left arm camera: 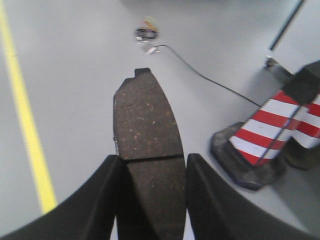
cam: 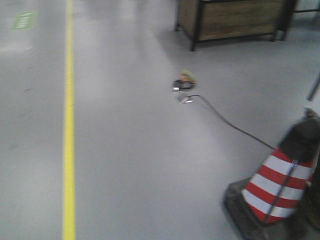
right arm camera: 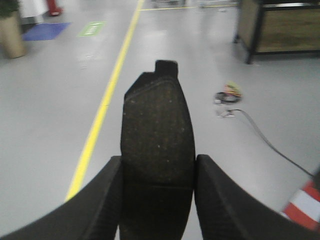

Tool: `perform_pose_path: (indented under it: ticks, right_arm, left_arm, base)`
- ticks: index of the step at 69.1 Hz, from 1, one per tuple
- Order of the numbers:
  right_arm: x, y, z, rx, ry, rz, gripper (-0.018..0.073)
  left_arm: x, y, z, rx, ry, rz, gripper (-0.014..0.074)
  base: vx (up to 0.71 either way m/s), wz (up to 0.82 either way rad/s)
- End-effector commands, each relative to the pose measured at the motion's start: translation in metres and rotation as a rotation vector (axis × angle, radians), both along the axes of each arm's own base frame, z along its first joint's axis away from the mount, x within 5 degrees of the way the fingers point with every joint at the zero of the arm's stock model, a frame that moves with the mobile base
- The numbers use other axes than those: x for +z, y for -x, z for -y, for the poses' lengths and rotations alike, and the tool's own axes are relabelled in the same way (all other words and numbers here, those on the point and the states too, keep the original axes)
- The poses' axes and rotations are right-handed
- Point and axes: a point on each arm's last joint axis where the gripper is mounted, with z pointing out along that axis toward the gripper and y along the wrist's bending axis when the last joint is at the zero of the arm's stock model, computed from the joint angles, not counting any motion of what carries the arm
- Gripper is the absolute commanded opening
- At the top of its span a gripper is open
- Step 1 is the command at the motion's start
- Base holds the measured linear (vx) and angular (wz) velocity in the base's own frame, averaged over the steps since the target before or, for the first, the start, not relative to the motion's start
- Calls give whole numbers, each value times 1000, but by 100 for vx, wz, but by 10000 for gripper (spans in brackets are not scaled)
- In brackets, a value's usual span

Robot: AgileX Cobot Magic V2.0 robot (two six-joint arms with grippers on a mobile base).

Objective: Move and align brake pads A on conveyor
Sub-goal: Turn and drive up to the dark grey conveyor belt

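We saw the left gripper [left arm camera: 151, 197] clamped on one brake pad [left arm camera: 147, 150] at frame centre; the right gripper [right arm camera: 157, 200] apparently gripped another brake pad [right arm camera: 157, 135] likewise, above grey floor [cam: 150, 165].

A smooth grey floor [cam: 150, 165] with a soft sheen fills the room; a yellow line [cam: 69, 125] runs along its left side, with a green marking [cam: 24, 20] beyond it. A wooden crate on a black frame [cam: 235, 20] stands at the far right; a black cable [cam: 225, 120] trails from a small bundle [cam: 184, 81] toward a red-and-white traffic cone [cam: 280, 185] on a dark base. In the right wrist view, a blue floor patch [right arm camera: 45, 31] lies far left.
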Motion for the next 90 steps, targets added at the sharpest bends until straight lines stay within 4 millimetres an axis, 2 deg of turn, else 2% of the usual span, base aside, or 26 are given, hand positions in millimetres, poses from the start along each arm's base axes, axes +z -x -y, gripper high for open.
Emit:
perform_pose_path:
  ticks: [1,42,90]
  right_arm:
    - [18,-2,0,2,-19,128,-4]
    - [18,-2,0,2,-19,127,-4]
    - [18,-2,0,2,-19,128,-4]
  left_arm:
    - [17,-3,2,-11,48,111,-6]
    - [17,-3,2,-11,48,111,-6]
    - [17,-3,2,-11,48,111,-6]
  base:
    - [25,-92]
    - [20,-94]
    - [16,-77]
